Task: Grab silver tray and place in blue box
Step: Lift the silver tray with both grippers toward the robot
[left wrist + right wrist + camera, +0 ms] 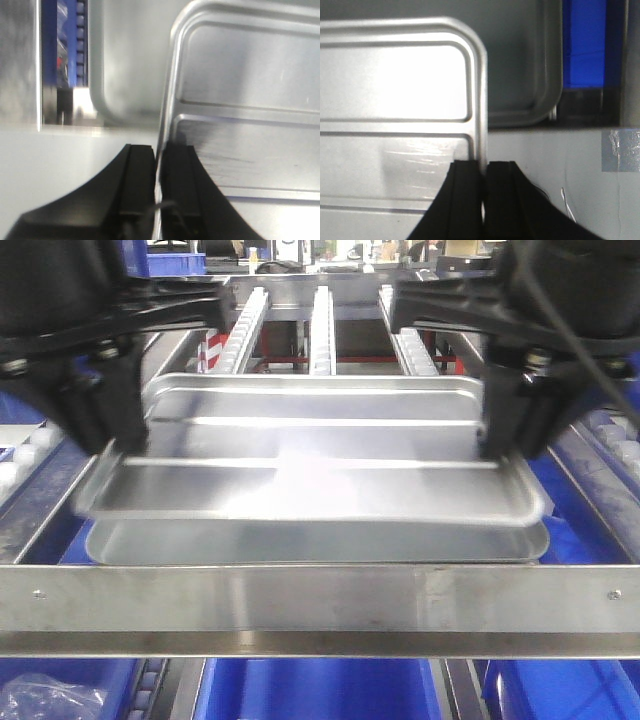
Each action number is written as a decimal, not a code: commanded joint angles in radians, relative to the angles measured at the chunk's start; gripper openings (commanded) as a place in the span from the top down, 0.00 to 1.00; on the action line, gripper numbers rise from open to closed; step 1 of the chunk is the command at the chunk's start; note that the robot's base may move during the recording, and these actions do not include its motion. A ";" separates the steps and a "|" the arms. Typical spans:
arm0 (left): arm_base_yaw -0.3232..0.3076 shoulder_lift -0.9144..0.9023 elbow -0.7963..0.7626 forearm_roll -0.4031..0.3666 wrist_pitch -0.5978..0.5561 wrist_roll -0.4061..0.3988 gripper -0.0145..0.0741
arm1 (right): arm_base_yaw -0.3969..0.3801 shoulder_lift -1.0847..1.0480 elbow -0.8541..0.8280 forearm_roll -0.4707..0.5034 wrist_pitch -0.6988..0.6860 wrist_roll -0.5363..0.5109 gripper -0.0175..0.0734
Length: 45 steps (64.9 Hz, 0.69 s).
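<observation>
Nearest, a steel crossbar [320,600] is spanning the frame, with the blue box [310,690] showing below it, and the silver tray [310,485] is hanging just behind, above a second tray [300,548]. The left gripper [122,445] and right gripper [505,440] are each pinching only a thin side rim, so the tray is risking slipping, tilting or clipping the crossbar; roller rails [322,330] are lying beyond

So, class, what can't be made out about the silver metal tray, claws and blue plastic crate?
Front view: shiny rectangular silver metal tray, near rim motion-blurred.
Front view: blue plastic crate cut off by bottom edge, rim behind steel rail.
Wrist views: left claw, right claw cut off by bottom edge.
</observation>
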<state>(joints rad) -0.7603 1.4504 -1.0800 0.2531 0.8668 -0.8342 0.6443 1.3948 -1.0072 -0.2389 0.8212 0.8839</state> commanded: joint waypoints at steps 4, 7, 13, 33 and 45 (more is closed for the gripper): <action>-0.078 -0.121 0.066 0.063 0.007 -0.113 0.85 | 0.065 -0.114 0.041 -0.077 0.017 0.088 0.75; -0.110 -0.151 0.097 0.091 0.021 -0.163 0.85 | 0.079 -0.129 0.054 -0.077 0.018 0.106 0.75; -0.170 -0.195 0.134 0.140 0.064 -0.217 0.85 | 0.099 -0.143 0.080 -0.077 0.021 0.130 0.75; -0.189 -0.228 0.142 0.136 0.082 -0.220 0.85 | 0.141 -0.144 0.101 -0.078 0.028 0.152 0.75; -0.189 -0.228 0.142 0.132 0.089 -0.220 0.85 | 0.147 -0.144 0.111 -0.120 0.022 0.175 0.75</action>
<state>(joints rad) -0.9438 1.2550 -0.9177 0.3420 0.9270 -1.0405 0.7924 1.2824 -0.8790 -0.2731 0.8321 1.0493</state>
